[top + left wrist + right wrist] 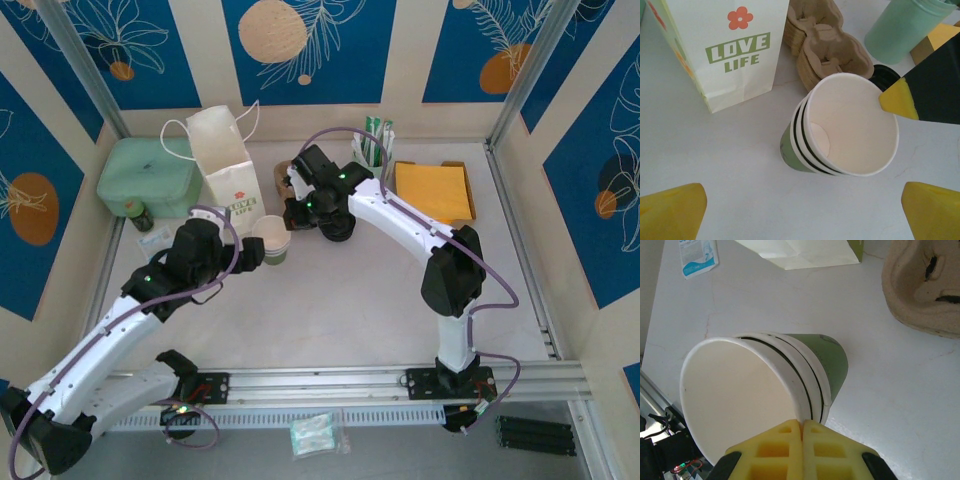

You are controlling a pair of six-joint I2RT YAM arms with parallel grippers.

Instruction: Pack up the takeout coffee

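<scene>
Three nested cups (pixel 850 130) hang above bare table (pixel 715 165) before wide-open left fingers (pixel 670 212), shut right fingers (pixel 775 450) pinching their rim.

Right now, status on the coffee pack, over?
Left fingers open, facing the lidless cup stack. Right fingers shut at its rim. Takeout coffee beyond the stack, not held. Stack in the way.

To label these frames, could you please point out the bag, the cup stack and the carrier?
bag (pixel 735 75): left wrist view, printed front face.
cup stack (pixel 860 125): left wrist view, inner wall of the top cup.
carrier (pixel 830 47): left wrist view, top of the pulp stack.
</scene>
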